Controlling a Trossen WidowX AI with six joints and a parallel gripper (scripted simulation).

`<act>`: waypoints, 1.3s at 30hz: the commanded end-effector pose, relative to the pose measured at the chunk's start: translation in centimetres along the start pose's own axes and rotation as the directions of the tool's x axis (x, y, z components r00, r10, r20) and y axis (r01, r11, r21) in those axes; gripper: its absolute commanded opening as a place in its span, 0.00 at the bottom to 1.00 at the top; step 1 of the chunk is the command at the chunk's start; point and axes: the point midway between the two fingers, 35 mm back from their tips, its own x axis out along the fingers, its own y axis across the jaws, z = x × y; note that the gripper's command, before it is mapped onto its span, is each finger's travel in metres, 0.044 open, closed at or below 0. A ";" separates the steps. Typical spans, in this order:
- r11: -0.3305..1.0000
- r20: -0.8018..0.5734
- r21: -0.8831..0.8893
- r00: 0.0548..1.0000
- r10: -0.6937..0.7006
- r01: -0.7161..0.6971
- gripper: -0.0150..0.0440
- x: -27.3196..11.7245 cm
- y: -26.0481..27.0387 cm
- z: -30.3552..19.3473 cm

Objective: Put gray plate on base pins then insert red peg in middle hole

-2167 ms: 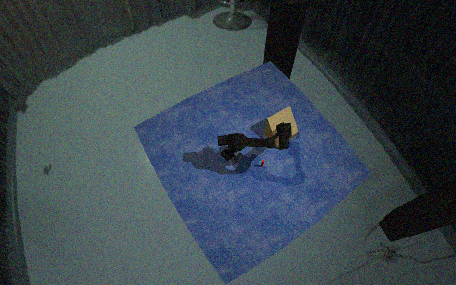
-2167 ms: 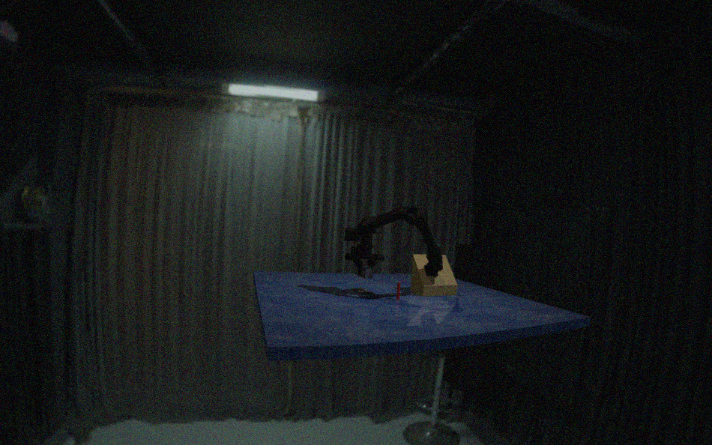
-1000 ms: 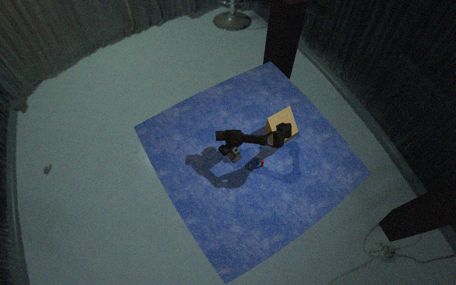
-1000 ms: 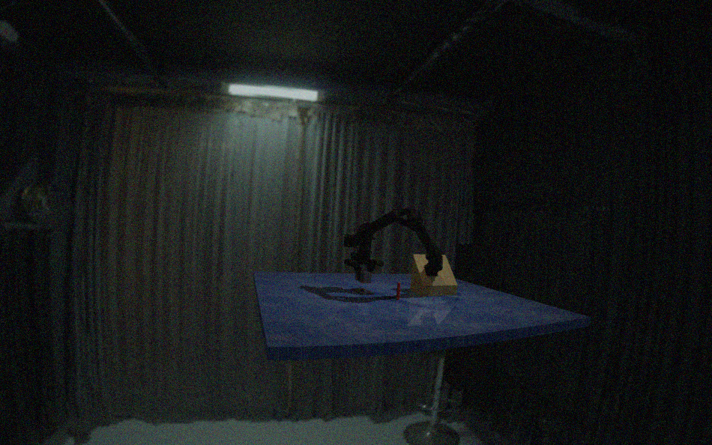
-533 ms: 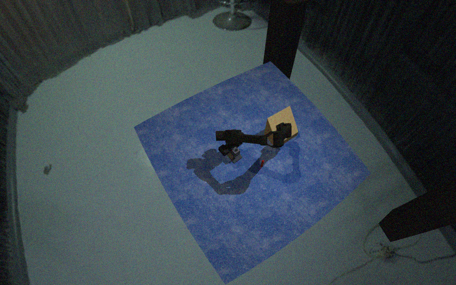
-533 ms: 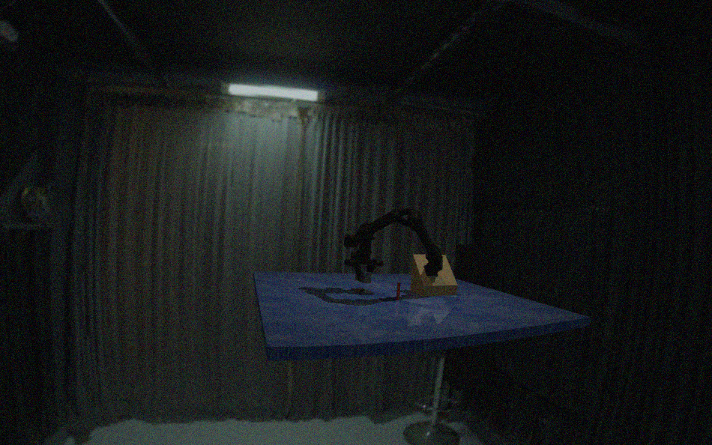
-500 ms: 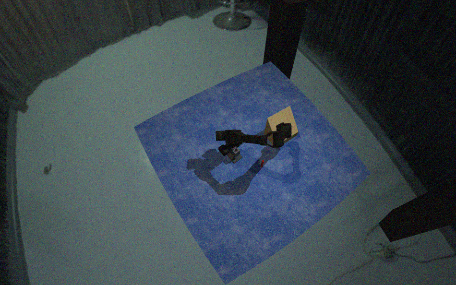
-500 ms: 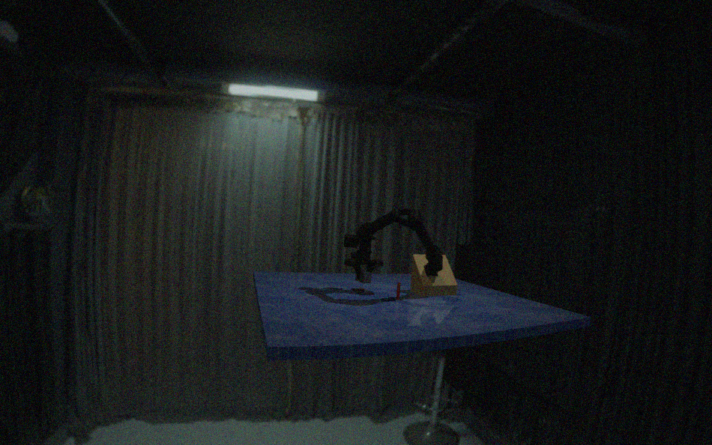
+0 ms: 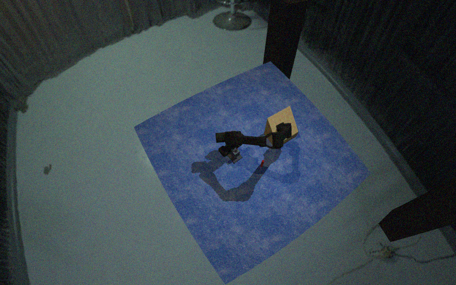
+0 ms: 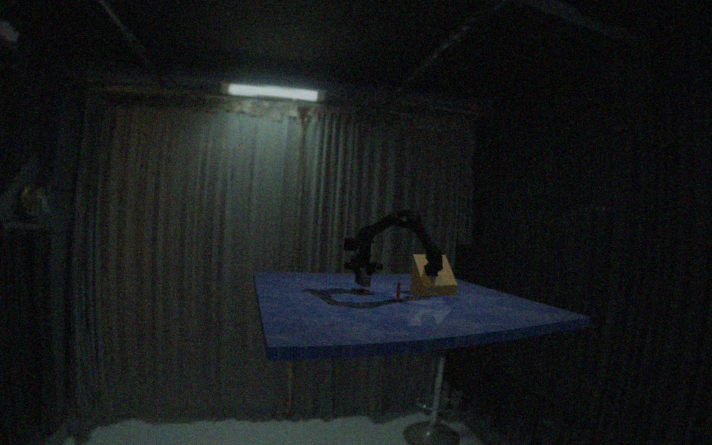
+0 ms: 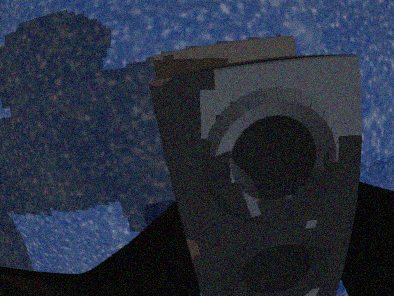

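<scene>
My gripper [image 9: 231, 153] [image 10: 363, 273] is shut on the gray plate [image 11: 320, 80]. In the wrist view the plate fills the middle, with one large dark round hole and a darker one below it. The brown base [image 11: 260, 49] shows only as a strip past the plate's top edge, so the plate covers most of it. The base's pins are hidden. Whether a gap remains between plate and base cannot be told. The red peg [image 9: 262, 163] [image 10: 398, 291] stands upright on the blue table top, to the right of the gripper in the top and exterior views, apart from it.
A tan wedge-shaped block [image 9: 279, 117] [image 10: 449, 290] stands beside the arm's foot, right of the peg and farther back. The arm's shadow falls across the blue table top [image 9: 215, 235] [image 10: 325, 325]. The scene is dim.
</scene>
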 end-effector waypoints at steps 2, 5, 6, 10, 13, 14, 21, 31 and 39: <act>1.000 -0.006 0.008 1.000 -0.004 0.004 0.25 0.8 -0.2 -0.1; 1.000 -0.007 0.008 1.000 -0.004 0.004 0.25 1.3 -0.2 -0.1; 1.000 -0.007 0.008 1.000 -0.004 0.004 0.25 1.4 -0.2 -0.1; 1.000 -0.007 0.008 1.000 -0.004 0.004 0.25 2.1 -0.2 -0.1; 1.000 -0.008 0.008 1.000 -0.004 0.004 0.25 2.5 -0.2 -0.2; 1.000 -0.008 0.008 1.000 -0.004 0.004 0.25 2.5 -0.2 -0.2; 1.000 -0.001 -0.002 1.000 0.002 -0.002 0.25 2.0 0.1 -0.1; 1.000 -0.001 -0.002 1.000 0.002 -0.002 0.65 2.0 0.1 -0.1; 1.000 -0.001 -0.002 1.000 0.002 -0.002 1.00 2.0 0.1 -0.1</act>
